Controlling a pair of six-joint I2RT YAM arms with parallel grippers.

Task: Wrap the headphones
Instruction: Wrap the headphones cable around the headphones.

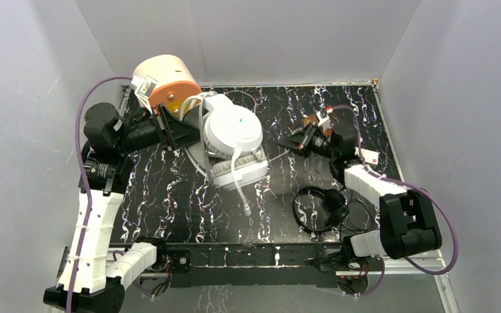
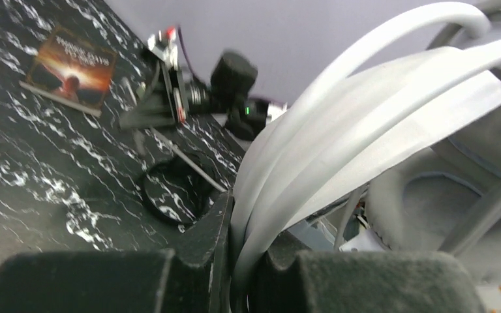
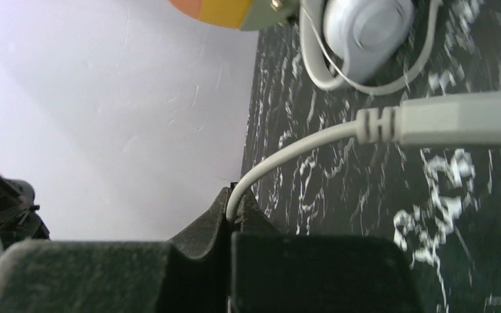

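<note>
**Visitor:** What lies nearest the arms' bases?

**Onlooker:** The small black pair, its cord in a loose heap on the table. It sits nearer the bases than the right fingers, beside that arm, and neither gripper touches it.

**Visitor:** And the right gripper?

**Onlooker:** It is pinched tight on a thin white cord. The cord climbs out from between the fingertips and bends over to its plug, which lies crosswise just ahead of them. So the fingers hold the free end.

**Visitor:** Where does the cord lead?

**Onlooker:** Seen from above, it appears to run across to the white headphones, ahead of those fingers and well apart. I judge that stretch, from fingers to cups, to be the line any winding turns on. The right arm is nearer the plug and the left is nearer the cups.

**Visitor:** The left gripper?

**Onlooker:** It is clamped on the white headband. Several white bands crowd the grip, and I cannot tell whether it holds one pair or two. The cups sit just past its fingertips.

**Visitor:** Any container?

**Onlooker:** A cream drum with an orange face, farthest back, just beside the left fingers. Its contents cannot be seen.
</note>
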